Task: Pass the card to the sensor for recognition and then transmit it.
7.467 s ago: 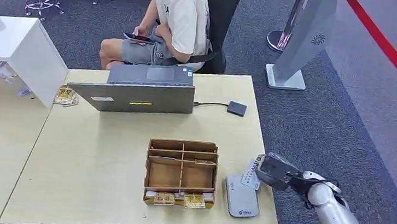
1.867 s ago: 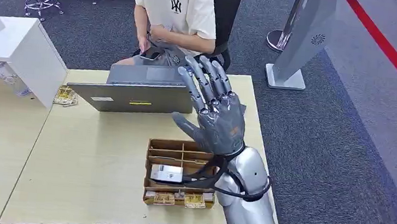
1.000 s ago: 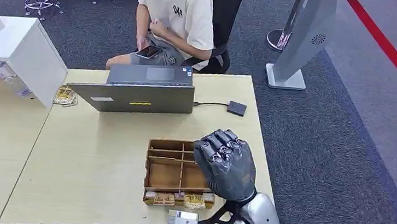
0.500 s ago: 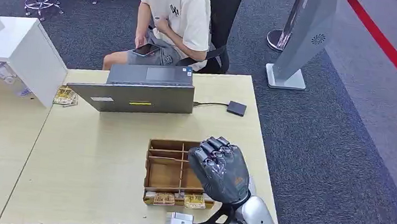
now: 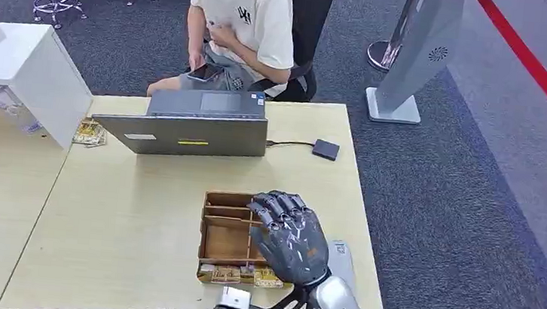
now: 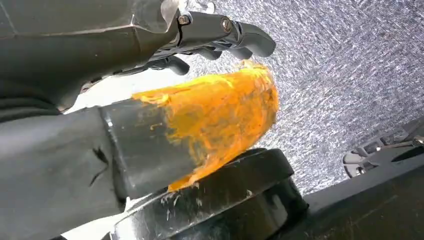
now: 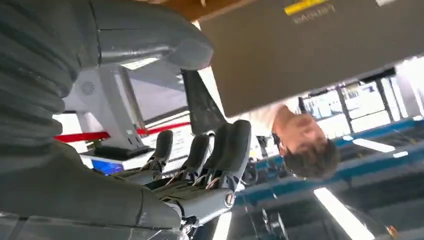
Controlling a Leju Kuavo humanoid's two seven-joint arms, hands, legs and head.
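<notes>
My right hand [image 5: 289, 233] hovers over the right half of the wooden divided box [image 5: 223, 234], back upward, fingers bent down over the compartments. In the right wrist view its fingers [image 7: 227, 150] stand apart from the thumb with nothing between them. The grey sensor pad [image 5: 341, 256] lies just right of the box, partly hidden by my wrist. Small yellowish cards [image 5: 225, 274] sit in the box's front slot. In the left wrist view my left hand [image 6: 210, 75] hangs above grey carpet, its orange-smeared thumb [image 6: 220, 117] apart from the dark fingers, holding nothing.
A grey laptop [image 5: 190, 125] stands behind the box, with a cable to a small dark device [image 5: 326, 149]. A person sits on a chair [image 5: 242, 15] beyond the table. A white box [image 5: 29, 70] stands at left. The table edge [image 5: 367, 209] runs close on the right.
My right hand has risen and drifted left over the box, with its fingers reaching further across the compartments. The seated person has shifted slightly.
</notes>
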